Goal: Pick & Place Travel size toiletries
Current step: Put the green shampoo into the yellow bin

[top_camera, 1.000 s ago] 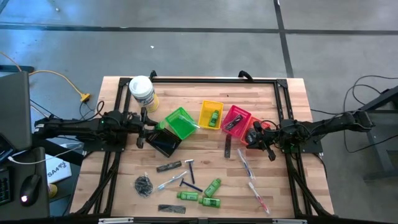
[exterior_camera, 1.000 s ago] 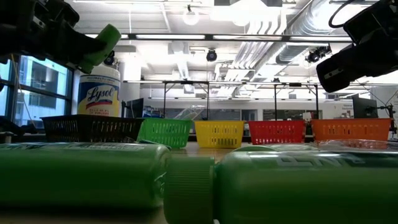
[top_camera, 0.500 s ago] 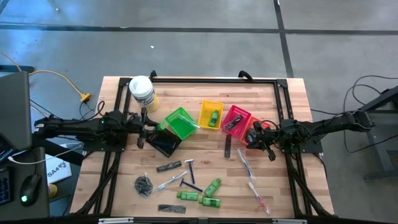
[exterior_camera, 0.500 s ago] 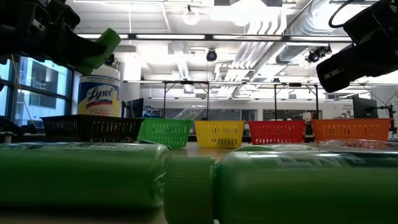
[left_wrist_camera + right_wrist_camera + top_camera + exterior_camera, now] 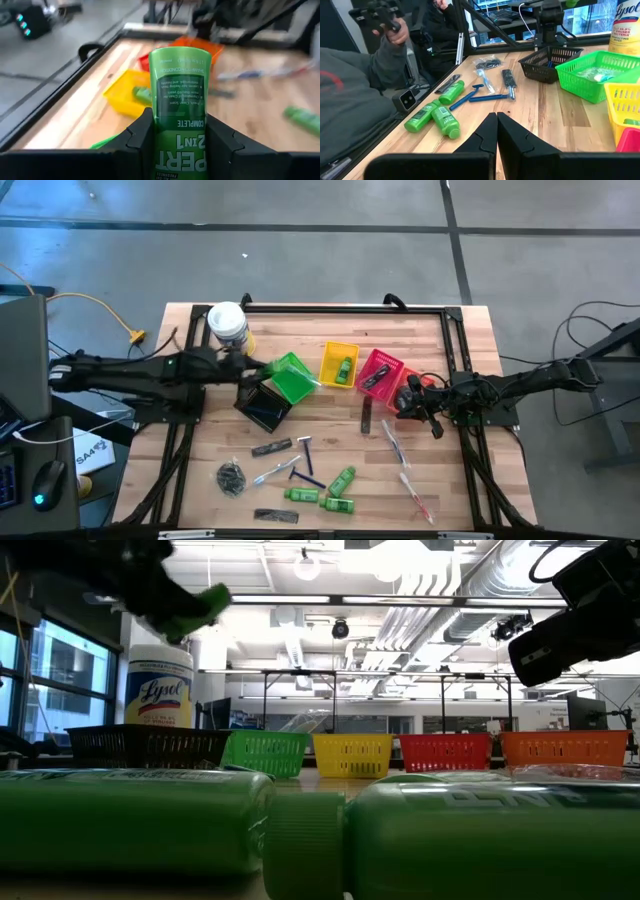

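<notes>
Toiletries mostly lie unsorted near the table's [image 5: 470,340] front edge; left gripper [image 5: 252,369] clamps a green bottle [image 5: 179,107] over the baskets; right gripper [image 5: 408,408], closed empty, waits near the right edge.

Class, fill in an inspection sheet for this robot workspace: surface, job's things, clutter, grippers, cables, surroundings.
Surface: wooden table with a black frame.
Job's things: green bottles, blue razors, toothbrushes, combs and a mesh bundle loose at the front; one bottle in the yellow basket; black basket, green basket, red basket, orange basket.
Clutter: white-lidded wipes tub.
Grippers: left gripper holds a green bottle, raised near the green basket; right gripper shut, empty, by the orange basket.
Cables: yellow cable on the floor.
Surroundings: person seated beside the table.
</notes>
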You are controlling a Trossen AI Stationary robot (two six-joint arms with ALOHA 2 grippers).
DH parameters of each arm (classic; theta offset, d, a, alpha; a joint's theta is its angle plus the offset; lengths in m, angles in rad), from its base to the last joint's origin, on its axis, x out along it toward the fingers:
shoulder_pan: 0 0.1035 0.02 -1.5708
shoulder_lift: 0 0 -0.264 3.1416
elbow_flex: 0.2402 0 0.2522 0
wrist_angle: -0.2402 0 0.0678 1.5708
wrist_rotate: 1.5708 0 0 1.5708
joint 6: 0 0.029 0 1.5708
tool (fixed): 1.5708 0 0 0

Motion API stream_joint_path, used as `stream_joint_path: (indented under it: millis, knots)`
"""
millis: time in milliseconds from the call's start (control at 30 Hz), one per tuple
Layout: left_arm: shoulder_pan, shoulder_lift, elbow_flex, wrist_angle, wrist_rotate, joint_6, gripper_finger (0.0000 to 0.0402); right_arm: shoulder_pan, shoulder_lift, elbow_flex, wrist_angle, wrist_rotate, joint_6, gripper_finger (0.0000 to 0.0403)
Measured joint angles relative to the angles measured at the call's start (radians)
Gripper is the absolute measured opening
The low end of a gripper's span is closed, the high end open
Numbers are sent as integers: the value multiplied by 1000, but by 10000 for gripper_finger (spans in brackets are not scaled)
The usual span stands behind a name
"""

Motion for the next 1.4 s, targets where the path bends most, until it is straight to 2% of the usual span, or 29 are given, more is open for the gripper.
stream_joint_path:
  millis: [133,333,500,667,867,1033,1400]
  knots:
    - [0,195,188,-129,-53,75,116,0,0,0,0,0,0,2]
    - [1,485,492,-352,-140,304,116,0,0,0,-1,0,0,2]
    - [19,707,739,-550,-152,498,116,0,0,0,-1,0,0,2]
    - [86,886,911,-624,-142,656,116,0,0,0,-1,0,-11,2]
    - [156,1047,1000,-619,-52,946,116,0,0,0,-1,0,-26,2]
    - [189,1164,1022,-568,-62,1183,116,0,0,0,16,0,-51,2]
    - [210,1261,1024,-352,23,1466,116,0,0,0,28,0,-53,2]
